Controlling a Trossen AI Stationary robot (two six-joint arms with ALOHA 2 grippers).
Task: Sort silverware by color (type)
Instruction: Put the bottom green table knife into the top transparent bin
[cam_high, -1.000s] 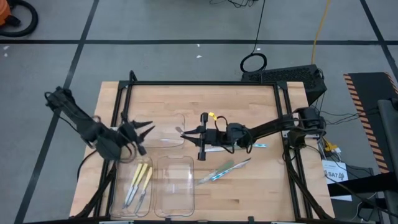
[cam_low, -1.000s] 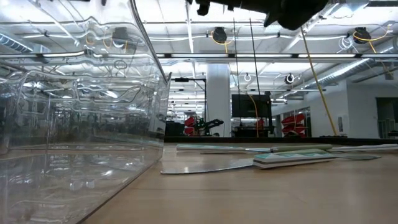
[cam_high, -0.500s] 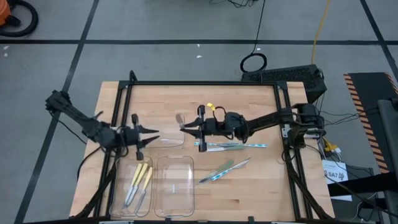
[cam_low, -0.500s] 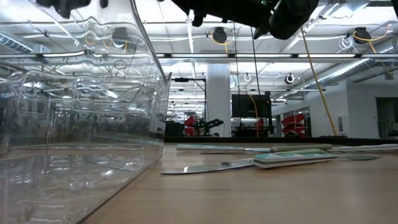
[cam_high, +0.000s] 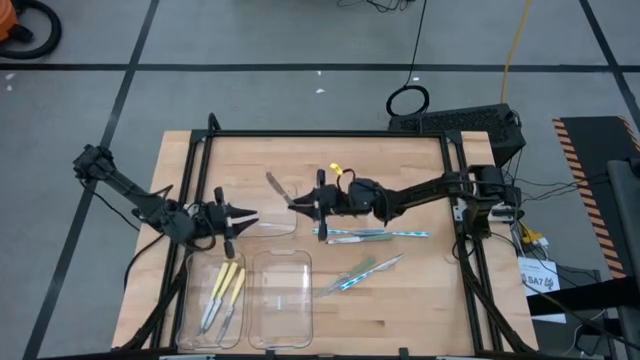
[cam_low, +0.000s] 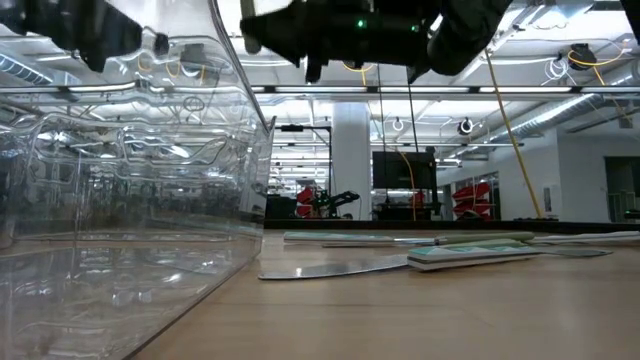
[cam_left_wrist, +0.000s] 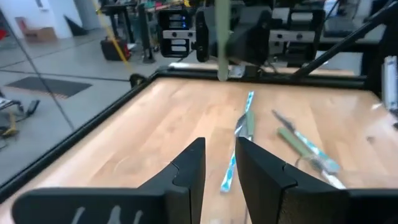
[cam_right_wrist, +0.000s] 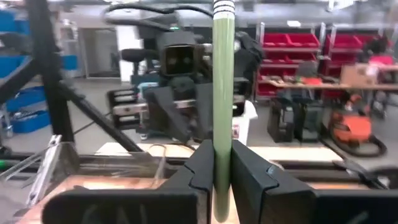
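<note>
My right gripper (cam_high: 293, 205) hovers over the table's middle, shut on a pale green utensil (cam_right_wrist: 222, 74) of the silverware. The utensil's shiny end (cam_high: 274, 184) sticks out toward the far left. My left gripper (cam_high: 250, 217) faces it from the left, level. Its fingers stand a little open (cam_left_wrist: 221, 158) with nothing between them. Three yellow utensils (cam_high: 222, 295) lie in the near left clear tray (cam_high: 195, 320). More green and blue utensils (cam_high: 370, 235) (cam_high: 360, 270) lie flat on the wood to the right. My right gripper pinches the pale green handle (cam_right_wrist: 222, 127) between its two fingers. The fingers come about level from the table's right and lie across the handle. The utensil is lifted clear of the table and stands tilted, with one end above the fingers and the other below.
A second clear tray (cam_high: 280, 258) sits beside the one with the yellow utensils, and a third (cam_high: 262, 228) lies under the two grippers. A black frame (cam_high: 320, 135) runs round the table. In the low view a tray wall (cam_low: 130, 200) fills the left.
My left gripper has sunk and tipped level, pointing toward the right gripper. My right gripper has sunk and shifted a little toward the far edge, rolling its wrist. The green utensil has turned with it, its shiny end swinging out to the far left.
</note>
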